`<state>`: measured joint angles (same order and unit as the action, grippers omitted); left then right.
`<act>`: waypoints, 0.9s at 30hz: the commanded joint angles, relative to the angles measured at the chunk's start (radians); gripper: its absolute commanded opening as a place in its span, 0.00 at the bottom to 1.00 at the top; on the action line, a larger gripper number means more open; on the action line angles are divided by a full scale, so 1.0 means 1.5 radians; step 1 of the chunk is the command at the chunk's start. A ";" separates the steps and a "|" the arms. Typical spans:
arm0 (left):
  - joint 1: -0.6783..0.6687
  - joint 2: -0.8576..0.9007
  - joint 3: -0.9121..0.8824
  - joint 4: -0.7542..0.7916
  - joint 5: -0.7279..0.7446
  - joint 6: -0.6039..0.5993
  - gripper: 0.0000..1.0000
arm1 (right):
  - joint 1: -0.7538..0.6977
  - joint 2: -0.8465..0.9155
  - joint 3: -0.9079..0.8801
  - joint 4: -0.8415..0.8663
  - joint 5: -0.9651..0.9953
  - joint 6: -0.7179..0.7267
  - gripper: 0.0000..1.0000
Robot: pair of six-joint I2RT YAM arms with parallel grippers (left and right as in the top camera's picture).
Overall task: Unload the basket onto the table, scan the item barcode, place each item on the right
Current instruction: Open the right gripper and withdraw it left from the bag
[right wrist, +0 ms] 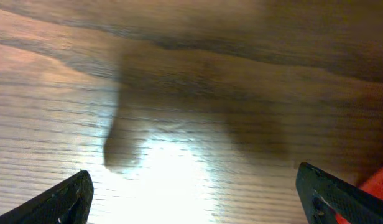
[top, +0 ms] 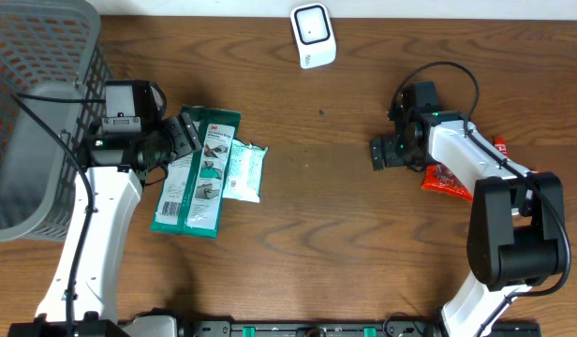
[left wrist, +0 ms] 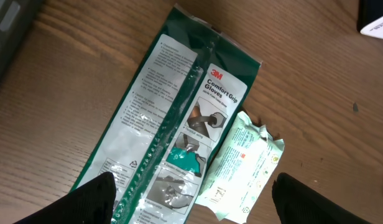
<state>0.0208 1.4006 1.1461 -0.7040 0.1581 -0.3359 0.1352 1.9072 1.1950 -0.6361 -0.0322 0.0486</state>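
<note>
Gloves pack [top: 195, 173] lies flat on the table [top: 317, 234], left of centre, just under my left gripper [top: 184, 138]. Its long axis runs from the far side toward the near side, leaning a little leftward as it nears me. The green header end with the brand mark points away from me, and the printed face is up. A pale wipes packet [top: 244, 173] lies along its right long edge; it seems to touch or slightly overlap the pack, though I cannot be sure from above.

My left fingers stand wide apart over the header end and grasp nothing. My right gripper [top: 382, 152] is spread as well, with only bare wood between its tips, and a red packet [top: 448, 180] lies just beside that arm.

The grey basket [top: 36, 112] crowds my left side. Bare wood stretches between the pack and my right arm. The white scanner [top: 313, 36] sits at the far edge, well apart from both.
</note>
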 commanded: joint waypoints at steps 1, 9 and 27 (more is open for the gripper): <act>0.003 -0.006 0.009 -0.002 -0.001 0.006 0.81 | -0.005 -0.002 -0.001 0.014 -0.062 0.004 0.99; 0.003 -0.006 0.009 0.041 -0.001 0.006 0.96 | -0.005 -0.002 -0.001 0.034 -0.204 0.004 0.99; -0.109 0.072 -0.064 0.019 0.003 0.007 0.08 | -0.001 -0.002 -0.001 0.041 -0.223 0.004 0.99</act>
<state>-0.1158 1.4689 1.0561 -0.6933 0.2180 -0.3355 0.1360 1.9072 1.1950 -0.5785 -0.3336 0.0490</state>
